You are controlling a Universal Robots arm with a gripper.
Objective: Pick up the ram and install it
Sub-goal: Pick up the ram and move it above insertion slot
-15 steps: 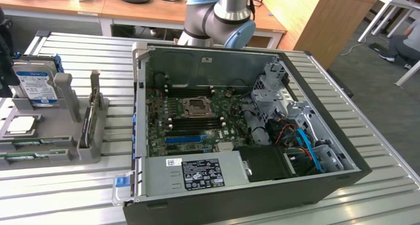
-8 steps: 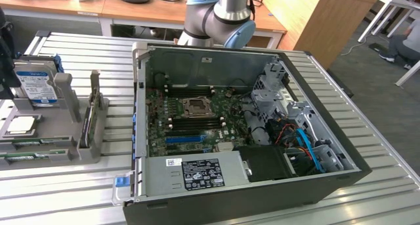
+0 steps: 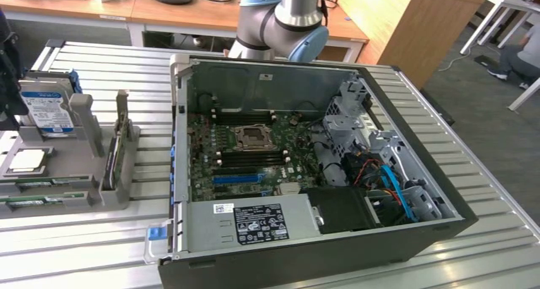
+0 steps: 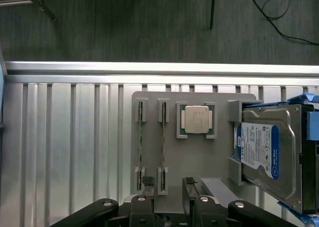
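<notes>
Gripper (image 4: 168,184): fingers apart, holding nothing, over one end of the grey holder (image 4: 199,157). Ram (image 4: 163,137): on edge in its slot, in line with the gap; second stick (image 4: 141,137) parallel, just beside. Processor (image 4: 196,120) and hard drive (image 4: 264,152) further along the holder. Bare slatted table (image 4: 65,152) around, its edge near, floor (image 4: 149,23) beyond. Exterior view adds: open computer case (image 3: 337,264), motherboard (image 3: 287,153) exposed, to the exterior view's right of the holder; arm (image 3: 282,23) behind the case.

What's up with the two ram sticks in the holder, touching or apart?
Apart. Wrist view: the ram stick beside the processor and the outer ram stick sit in separate slots, a bare strip of gray holder between them.
</notes>
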